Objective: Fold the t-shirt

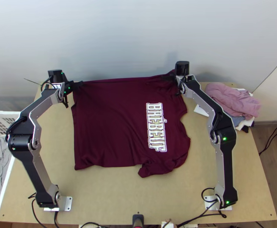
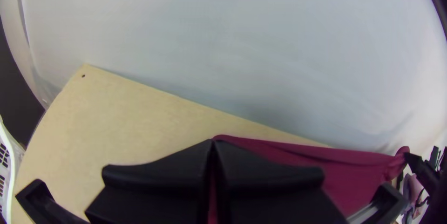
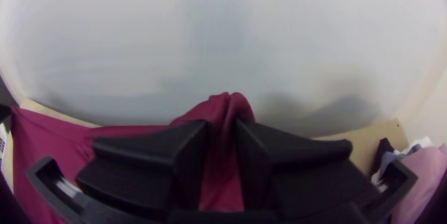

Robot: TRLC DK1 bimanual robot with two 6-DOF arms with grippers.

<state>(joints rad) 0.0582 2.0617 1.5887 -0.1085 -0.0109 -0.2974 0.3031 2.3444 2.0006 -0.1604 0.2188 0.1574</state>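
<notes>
The maroon t-shirt (image 1: pixel 108 121) lies spread across the table, its lettered chest toward the right and one sleeve rumpled near the front. At its far left corner, my left gripper (image 1: pixel 79 84) is closed on the hem. My right gripper (image 1: pixel 171 77) pinches the far edge by the other sleeve, and the edge runs fairly straight between both grippers. In the left wrist view, the fingertips of my left gripper (image 2: pixel 213 145) meet over the corner of the shirt (image 2: pixel 354 173). Bunched cloth (image 3: pixel 226 107) stands up between the fingers of my right gripper (image 3: pixel 222 128) in the right wrist view.
A pile of pink, white and blue clothes (image 1: pixel 233 100) lies at the table's far right. The white basket (image 1: pixel 10 178) with grey cloth stands by the left edge. Bare table (image 1: pixel 112 193) stretches in front of the shirt, and a pale wall (image 1: pixel 119 38) rises behind.
</notes>
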